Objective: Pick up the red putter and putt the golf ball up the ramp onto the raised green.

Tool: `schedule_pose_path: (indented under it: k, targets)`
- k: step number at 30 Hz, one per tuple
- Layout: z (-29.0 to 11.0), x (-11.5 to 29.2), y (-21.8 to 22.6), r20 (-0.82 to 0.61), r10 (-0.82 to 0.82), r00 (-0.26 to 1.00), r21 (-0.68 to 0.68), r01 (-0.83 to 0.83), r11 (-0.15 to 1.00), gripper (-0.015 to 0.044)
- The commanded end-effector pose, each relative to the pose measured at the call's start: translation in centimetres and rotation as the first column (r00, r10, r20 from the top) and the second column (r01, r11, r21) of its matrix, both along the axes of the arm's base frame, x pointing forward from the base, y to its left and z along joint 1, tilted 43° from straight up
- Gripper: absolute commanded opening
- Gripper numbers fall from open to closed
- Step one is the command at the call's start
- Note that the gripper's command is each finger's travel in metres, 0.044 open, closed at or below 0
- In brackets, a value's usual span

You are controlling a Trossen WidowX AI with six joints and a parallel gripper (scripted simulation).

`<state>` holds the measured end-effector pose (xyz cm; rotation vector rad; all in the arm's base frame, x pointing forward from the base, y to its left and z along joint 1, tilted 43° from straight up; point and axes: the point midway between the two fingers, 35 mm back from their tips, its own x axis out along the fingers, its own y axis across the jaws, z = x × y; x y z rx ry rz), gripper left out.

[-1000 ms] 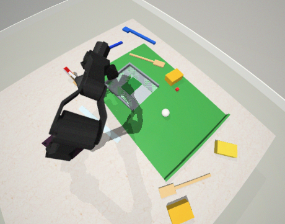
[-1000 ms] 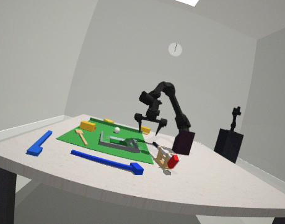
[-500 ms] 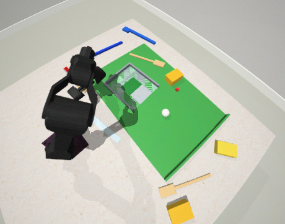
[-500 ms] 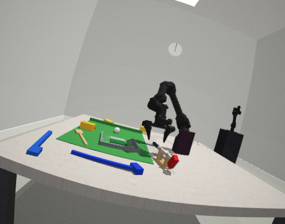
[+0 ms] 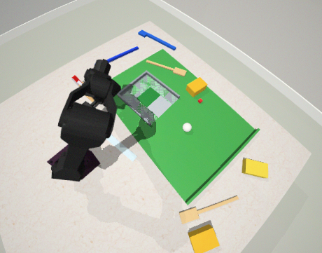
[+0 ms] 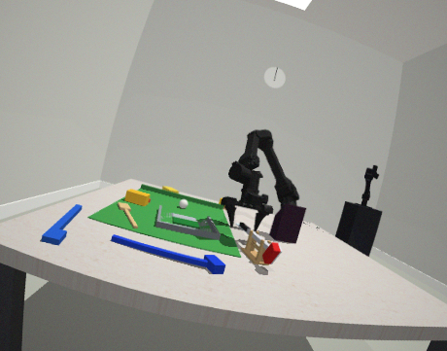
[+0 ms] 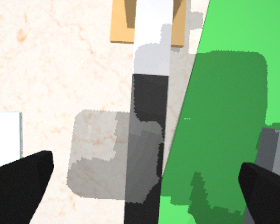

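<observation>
Item, red putter (image 6: 270, 252): lies on a small wooden stand (image 6: 252, 248) just off the green mat's (image 5: 202, 151) edge; my gripper (image 6: 247, 210) hangs above its shaft, fingers spread wide, nothing in them. I judge I'm at the approach step; next I must descend and close on the dark grip. Item, grey-walled enclosure (image 5: 132, 89): holds ramp and raised green (image 5: 148, 96); no ball inside. Item, golf ball (image 5: 187, 127): on the mat, well apart.

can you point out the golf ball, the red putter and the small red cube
golf ball (image 5: 187, 127), top view, middle of the white ball on the green mat
red putter (image 6: 271, 253), exterior view, its red head beside the wooden stand
small red cube (image 5: 200, 101), top view, its top face
</observation>
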<state>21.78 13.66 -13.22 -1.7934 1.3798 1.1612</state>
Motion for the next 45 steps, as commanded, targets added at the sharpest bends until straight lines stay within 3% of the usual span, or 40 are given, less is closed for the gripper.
schedule_pose_path:
  k: [1, 19, 33, 42, 45]
  targets:
    - [-0.3, -0.1, -0.5, -0.005, 0.004, 1.0, -0.008, -0.004, 1.0, 0.044]
    - [-1.8, 0.2, -1.8, -0.005, 0.004, 1.0, -0.009, -0.004, 1.0, 0.044]
    - [-1.6, 0.4, -1.5, 0.001, -0.001, 1.0, -0.001, 0.001, 1.0, 0.0072]
    - [-1.6, 0.4, -1.4, 0.001, -0.001, 1.0, -0.001, 0.001, 1.0, 0.0]
    - [-0.8, 0.3, -0.6, 0.0, -0.001, 1.0, 0.0, 0.001, 1.0, 0.0]
